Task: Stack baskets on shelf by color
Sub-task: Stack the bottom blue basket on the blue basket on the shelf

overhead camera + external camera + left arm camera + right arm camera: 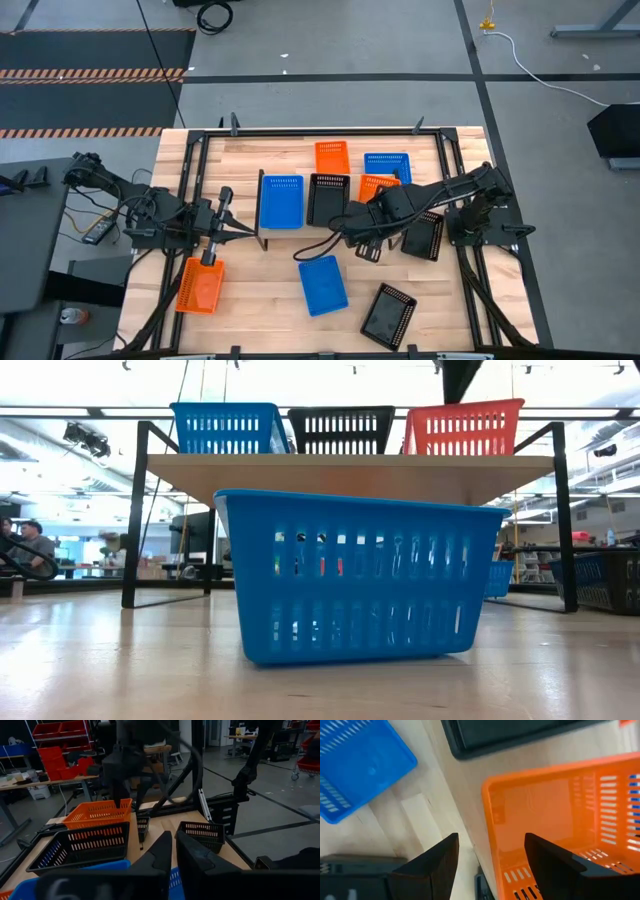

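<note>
Hovering spread over the rim of an orange perforated plastic basket [560, 825] on the low light-wood shelf [292, 222], the right end effector [492, 865] should straddle one wall squarely before closing. Left end effector [222, 205] appears nearly pressed together, holding nothing visible, near another orange basket [200, 284] on the worktop [250, 300].

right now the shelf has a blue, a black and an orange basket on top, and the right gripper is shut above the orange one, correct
Not quite: the right gripper is open, not shut. The right wrist view shows its two fingers spread wide apart over the rim of the orange basket. The rest holds: in the low view the shelf carries a blue basket, a black basket and an orange one side by side.
</note>
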Motion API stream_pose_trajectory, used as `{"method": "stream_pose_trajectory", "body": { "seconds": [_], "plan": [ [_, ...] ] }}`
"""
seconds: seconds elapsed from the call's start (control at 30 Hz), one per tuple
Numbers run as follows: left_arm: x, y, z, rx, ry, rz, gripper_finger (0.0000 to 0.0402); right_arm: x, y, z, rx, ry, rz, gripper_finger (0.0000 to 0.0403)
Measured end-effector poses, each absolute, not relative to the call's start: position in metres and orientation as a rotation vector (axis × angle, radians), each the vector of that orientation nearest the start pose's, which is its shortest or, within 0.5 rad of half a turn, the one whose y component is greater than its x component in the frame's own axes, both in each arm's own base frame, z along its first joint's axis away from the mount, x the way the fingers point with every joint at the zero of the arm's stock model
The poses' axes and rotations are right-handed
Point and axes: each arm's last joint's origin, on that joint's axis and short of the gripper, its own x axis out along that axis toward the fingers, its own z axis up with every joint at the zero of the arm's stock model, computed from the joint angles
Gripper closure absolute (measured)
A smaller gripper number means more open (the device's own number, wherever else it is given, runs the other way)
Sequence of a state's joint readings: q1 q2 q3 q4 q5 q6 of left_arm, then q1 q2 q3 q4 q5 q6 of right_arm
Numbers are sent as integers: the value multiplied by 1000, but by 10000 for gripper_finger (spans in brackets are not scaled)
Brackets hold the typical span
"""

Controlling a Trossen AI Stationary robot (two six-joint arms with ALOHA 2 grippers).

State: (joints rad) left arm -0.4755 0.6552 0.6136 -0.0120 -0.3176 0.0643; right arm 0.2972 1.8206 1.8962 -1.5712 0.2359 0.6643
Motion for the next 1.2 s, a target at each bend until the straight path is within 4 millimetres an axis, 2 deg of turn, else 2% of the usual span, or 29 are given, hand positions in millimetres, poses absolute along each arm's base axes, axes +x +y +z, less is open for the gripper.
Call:
{"method": "stream_pose_trajectory", "body": {
  "seconds": [0.17,0.93,1.2],
  "plan": [
    [140,-62,309,85,44,-159,374,319,95,355,173,1312,-419,170],
    [140,-62,309,84,44,-159,365,313,100,364,231,1284,-419,170],
    [140,-62,309,84,44,-159,375,312,103,364,227,1287,-406,170]
  ]
}}
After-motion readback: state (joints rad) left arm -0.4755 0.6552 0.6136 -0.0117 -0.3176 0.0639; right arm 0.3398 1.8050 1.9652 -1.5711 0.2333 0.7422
